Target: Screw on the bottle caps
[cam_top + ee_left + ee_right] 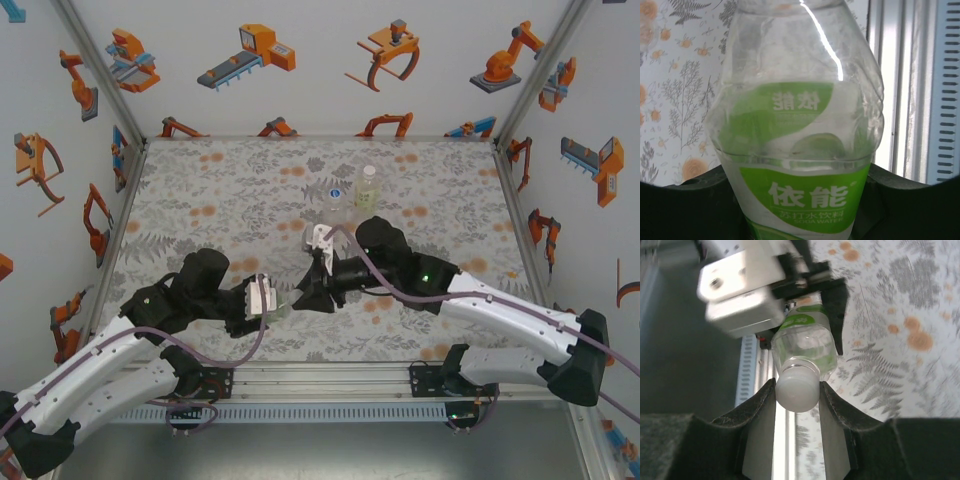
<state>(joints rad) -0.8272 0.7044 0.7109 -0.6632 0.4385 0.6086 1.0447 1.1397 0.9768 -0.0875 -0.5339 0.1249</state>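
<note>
Noted left gripper (270,300) clenched round the green-tinted bottle (795,150), held on its side over the table (200,190) near the front edge, about mid-width, neck pointing toward the right arm. Noted right gripper (312,288) pinched on a white cap (796,388), one finger on each side, cap sitting on that bottle's neck. Cannot tell how far threaded; judged mid-screw, tightness unconfirmed. Found pale yellow bottle (367,188) and colourless bottle (336,196) upright, side by side, toward the far edge, centre, well apart from both grippers. Cap state of those two: too small to tell. Judged remaining: finish turning this cap, then check or cap the other two.
</note>
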